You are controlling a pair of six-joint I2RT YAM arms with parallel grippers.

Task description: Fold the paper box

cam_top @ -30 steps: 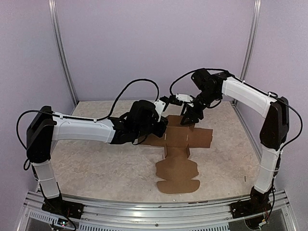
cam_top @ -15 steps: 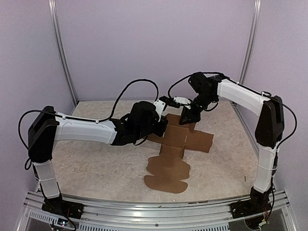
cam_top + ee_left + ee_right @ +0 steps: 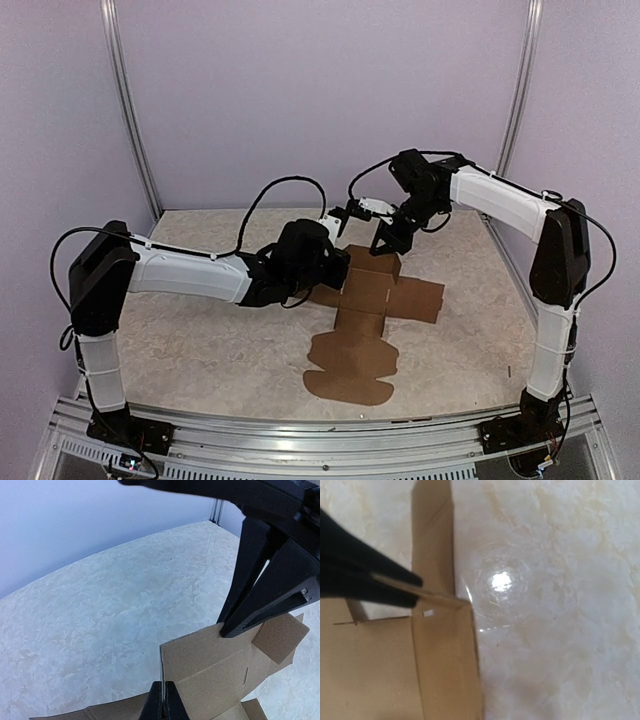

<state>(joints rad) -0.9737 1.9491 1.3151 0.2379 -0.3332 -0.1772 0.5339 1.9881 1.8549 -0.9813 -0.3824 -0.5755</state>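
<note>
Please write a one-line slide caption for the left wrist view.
Left claw and right claw each pinch an edge of the plain brown die-cut cardboard sheet on a pale marbled table.

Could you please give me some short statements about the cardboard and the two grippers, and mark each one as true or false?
1. The paper box is already folded into a closed cube. False: it is an unfolded sheet on the table, and only some panels near the grippers are raised.
2. The right gripper is shut on a cardboard edge. True.
3. The left gripper hangs open, away from the cardboard. False: it is shut on the edge of a raised panel.
4. The rounded tabs lie at the sheet's near end, toward the arm bases. True.
</note>
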